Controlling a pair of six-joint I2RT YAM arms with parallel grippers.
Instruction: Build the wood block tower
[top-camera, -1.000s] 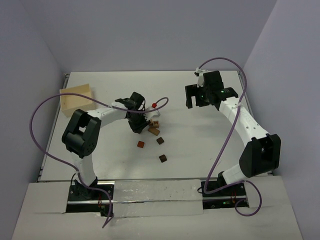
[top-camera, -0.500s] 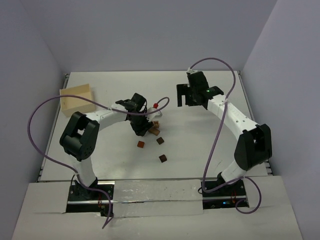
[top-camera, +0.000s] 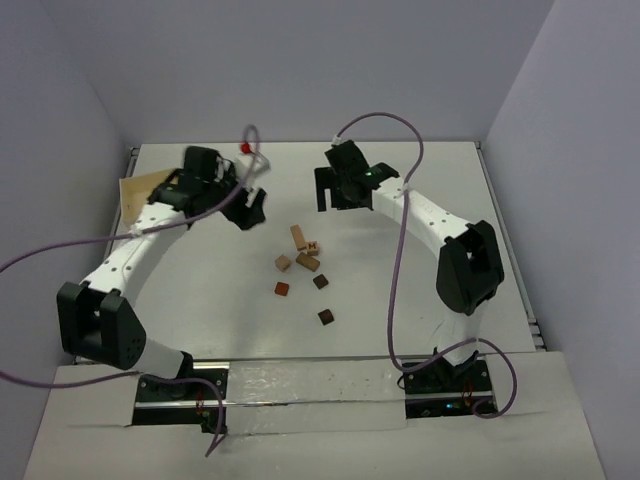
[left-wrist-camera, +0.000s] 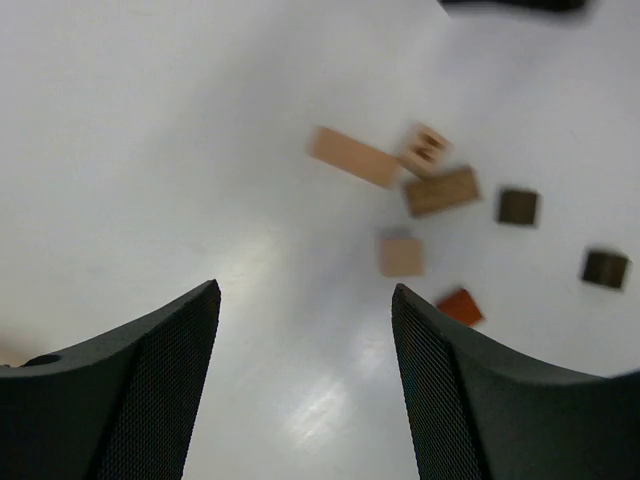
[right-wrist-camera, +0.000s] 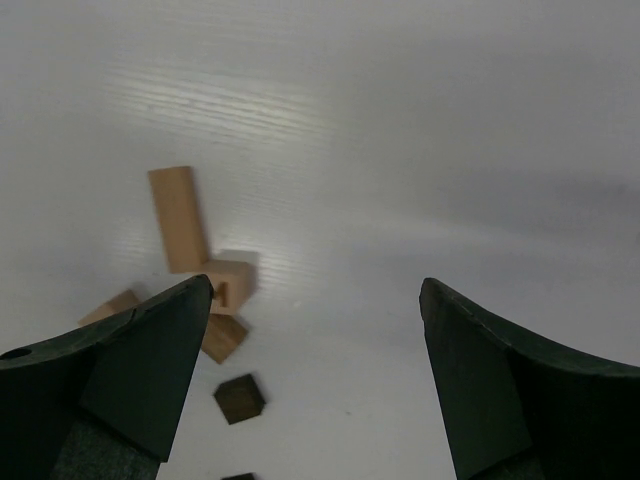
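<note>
wood blocks lie loose around the long block on the tabletop; no tower yet; left tool, right tool both released.

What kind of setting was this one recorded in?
Probably a robotics lab test cell: a white table boxed in by plain walls, a left arm and right arm mounted at its edge, and loose wood blocks.
</note>
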